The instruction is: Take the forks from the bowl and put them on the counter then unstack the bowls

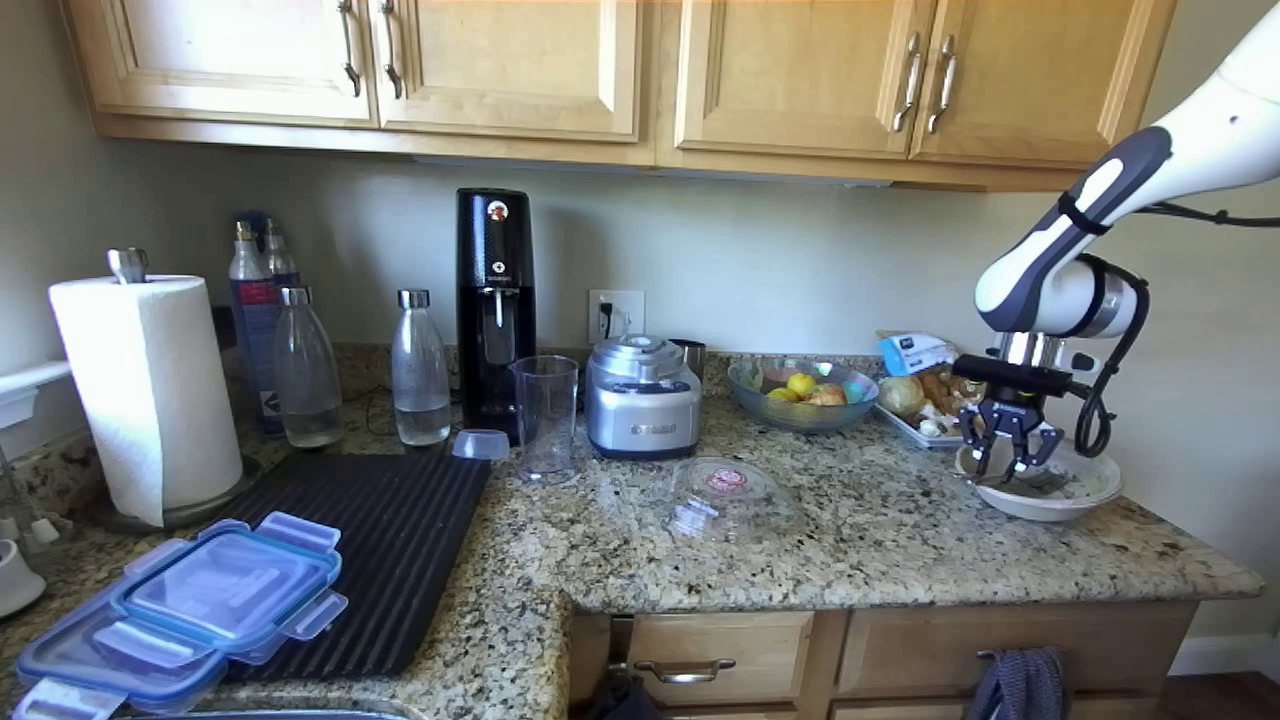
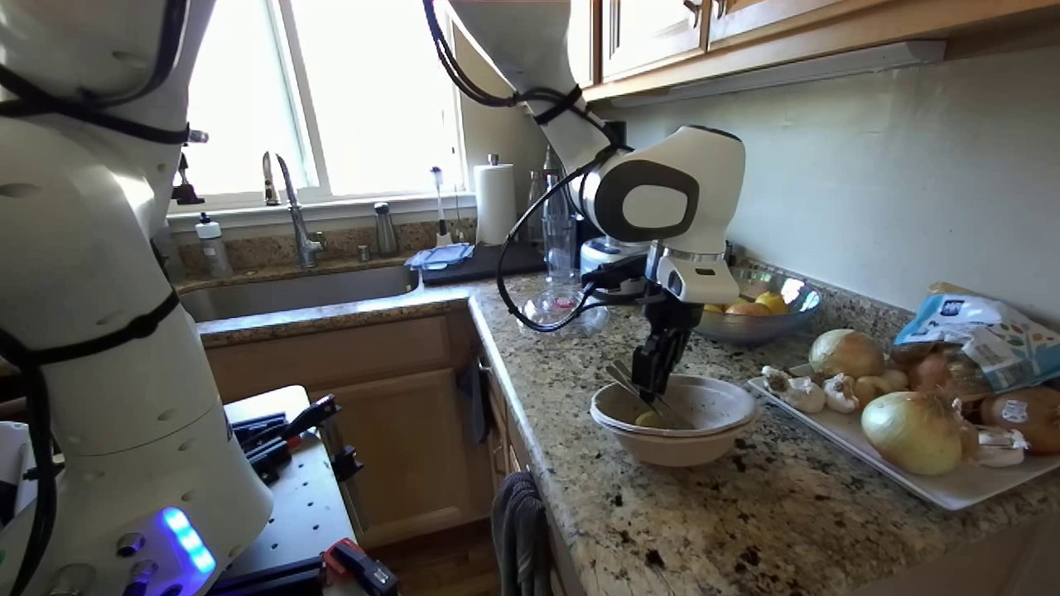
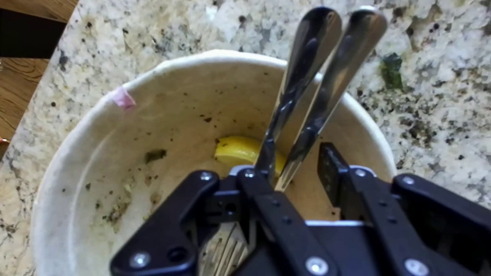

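Off-white bowls [image 2: 687, 451] sit stacked on the speckled stone table [image 2: 638, 530], and two metal forks [image 3: 325, 101] lean in the upper one, tines low, handles sticking out past the rim. The job looks to be at its first step, taking out the forks: neither is on the table yet, and the bowls are not yet parted. The gripper [image 3: 295, 168] hangs down inside the bowl with its jaws apart; in the wrist view the forks run close by one finger and partly behind it, with a gap to the other finger. Whether that nearer finger touches metal is hard to tell, but nothing looks clamped. Next, I judge, the jaws need to straddle the handles, squeeze, and lift until the tines clear the rim before setting the forks down beside the bowls. What looks like a lemon wedge [image 3: 238, 147] lies just under the forks and might snag, and slim, smooth handles may twist. A white tray [image 2: 836, 426] of onions [image 2: 915, 434] and garlic [image 2: 805, 395] lies near the bowls, and a glass bowl [image 2: 758, 329] of fruit [image 2: 770, 302] stands near as well, so the carry and the later unstacking should steer away from both. Farther along the table stands a food processor [image 1: 645, 410].
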`<control>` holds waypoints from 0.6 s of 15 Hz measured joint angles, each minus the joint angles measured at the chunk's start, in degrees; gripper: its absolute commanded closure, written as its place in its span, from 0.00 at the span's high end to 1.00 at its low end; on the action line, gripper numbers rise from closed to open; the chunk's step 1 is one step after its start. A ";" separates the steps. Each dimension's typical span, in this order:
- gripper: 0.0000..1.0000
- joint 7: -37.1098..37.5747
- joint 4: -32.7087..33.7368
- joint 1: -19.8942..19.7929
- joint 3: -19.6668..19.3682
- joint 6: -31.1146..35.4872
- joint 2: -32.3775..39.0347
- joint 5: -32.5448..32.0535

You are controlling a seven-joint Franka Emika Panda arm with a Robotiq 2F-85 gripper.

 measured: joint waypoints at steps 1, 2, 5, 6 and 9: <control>0.10 0.00 -0.02 0.00 -0.01 0.28 -0.06 0.09; 0.07 0.00 -0.05 0.00 -0.04 0.53 -0.16 0.15; 0.06 -0.02 -0.18 -0.07 -0.17 1.63 -0.32 0.31; 0.07 -0.03 -0.24 -0.07 -0.25 2.17 -0.34 0.35; 0.07 -0.03 -0.51 -0.11 -0.48 3.33 -0.42 0.47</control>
